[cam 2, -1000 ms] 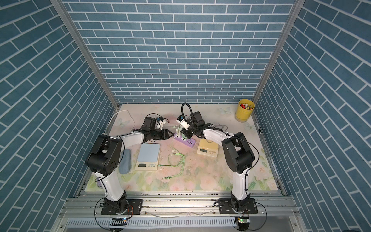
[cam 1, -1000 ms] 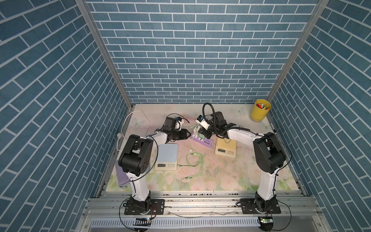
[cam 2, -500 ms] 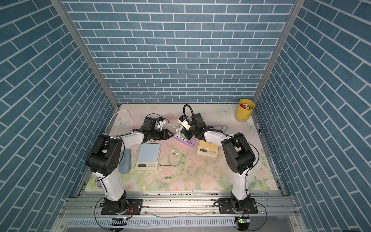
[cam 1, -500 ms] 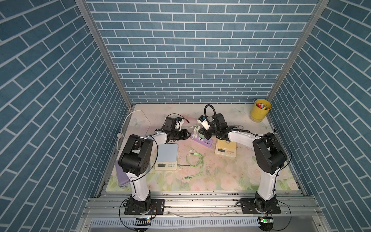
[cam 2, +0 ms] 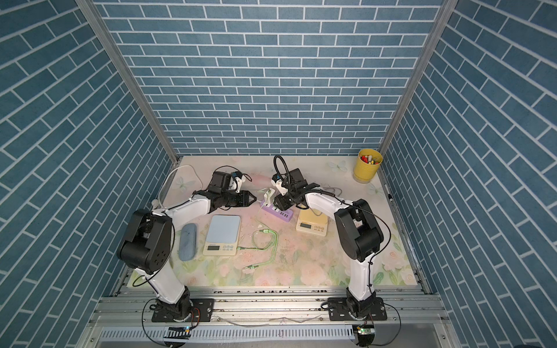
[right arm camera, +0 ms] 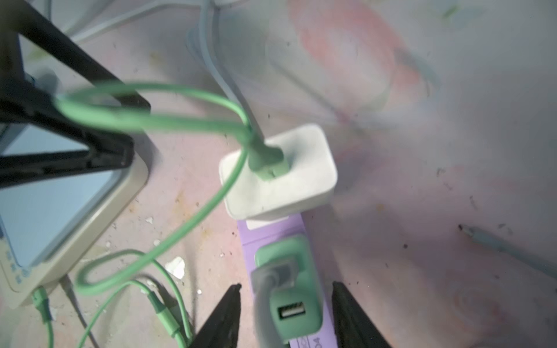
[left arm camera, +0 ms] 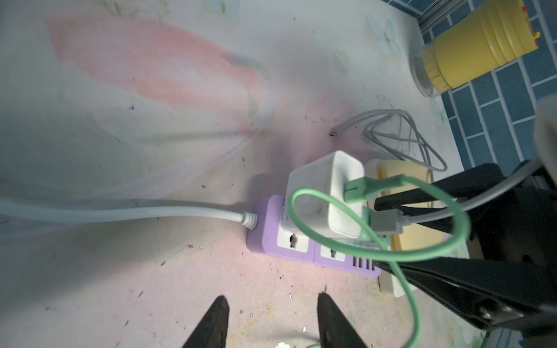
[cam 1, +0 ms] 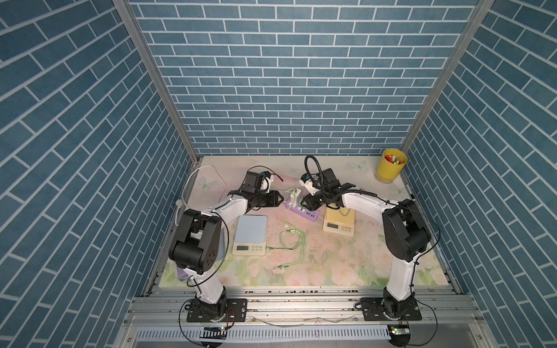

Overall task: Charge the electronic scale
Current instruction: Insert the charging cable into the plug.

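- One case (cam 2: 187, 241), far left, just beside the blue scale and partly under the left arm.
- Two scales flat on the mat (cam 1: 331, 265): blue scale (cam 1: 250, 226) left of centre, yellow scale (cam 1: 343, 218) right of centre.
- One green cable (right arm camera: 266, 164): plugged into the white charger and into the blue scale's front corner. It loops between the scales, and a spare plug end lies loose on the mat.
- One purple strip (left arm camera: 266, 238) carrying two chargers: white charger (left arm camera: 319, 186) upright at the cord end, green adapter (right arm camera: 306, 324) further along with a grey plug in it.
- One grey cable (left arm camera: 355, 122) coiled behind the yellow scale. Cannot tell if it's the same lead as that grey plug.
- One yellow cup (cam 1: 390, 170), back right corner, holding small coloured bits too small to identify.
- Left gripper (left arm camera: 272, 301): jaws apart, empty, tips near the strip's cord end.
- Right gripper (right arm camera: 286, 286): jaws spread either side of the green adapter with a gap on each side, so no grip.
- Room: strip, chargers and both grippers crowd centre back, with the yellow scale just beside the strip. Bare mat runs along the front edge and right side.
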`<state>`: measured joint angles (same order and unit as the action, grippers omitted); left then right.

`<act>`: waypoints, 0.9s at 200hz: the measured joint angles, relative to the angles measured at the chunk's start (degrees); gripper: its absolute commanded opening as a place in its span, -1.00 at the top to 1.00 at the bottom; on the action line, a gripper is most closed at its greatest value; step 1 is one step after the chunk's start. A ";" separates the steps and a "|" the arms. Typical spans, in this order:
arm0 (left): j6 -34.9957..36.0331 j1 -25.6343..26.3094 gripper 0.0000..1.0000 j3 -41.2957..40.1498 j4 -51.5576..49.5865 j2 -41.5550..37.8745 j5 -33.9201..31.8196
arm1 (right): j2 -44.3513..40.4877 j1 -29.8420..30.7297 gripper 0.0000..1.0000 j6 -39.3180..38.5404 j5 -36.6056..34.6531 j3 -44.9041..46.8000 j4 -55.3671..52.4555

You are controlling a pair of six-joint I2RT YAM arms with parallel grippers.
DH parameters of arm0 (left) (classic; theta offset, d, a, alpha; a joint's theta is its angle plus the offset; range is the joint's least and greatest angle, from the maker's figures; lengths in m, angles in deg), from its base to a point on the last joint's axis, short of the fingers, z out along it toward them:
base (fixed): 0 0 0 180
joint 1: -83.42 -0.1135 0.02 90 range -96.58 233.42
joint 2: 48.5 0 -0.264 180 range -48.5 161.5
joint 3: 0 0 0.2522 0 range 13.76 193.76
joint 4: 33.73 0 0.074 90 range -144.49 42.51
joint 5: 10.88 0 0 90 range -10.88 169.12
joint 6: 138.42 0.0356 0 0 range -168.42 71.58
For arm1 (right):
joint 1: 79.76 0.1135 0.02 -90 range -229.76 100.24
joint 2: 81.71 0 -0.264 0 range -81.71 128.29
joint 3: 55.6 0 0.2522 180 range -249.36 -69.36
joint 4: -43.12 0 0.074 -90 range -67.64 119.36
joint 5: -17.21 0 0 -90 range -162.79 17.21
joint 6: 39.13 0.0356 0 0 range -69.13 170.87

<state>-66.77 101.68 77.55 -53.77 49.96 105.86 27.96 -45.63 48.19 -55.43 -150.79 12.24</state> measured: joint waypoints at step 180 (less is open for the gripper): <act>11.80 5.38 -0.02 21.75 -13.70 -0.61 -4.46 | -14.36 -17.84 -0.01 -4.35 13.62 -21.77 -22.49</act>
<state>-54.96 107.06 99.29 -67.48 49.35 101.40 13.60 -63.47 43.84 -41.81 -172.56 -10.25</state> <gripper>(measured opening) 0.512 0.504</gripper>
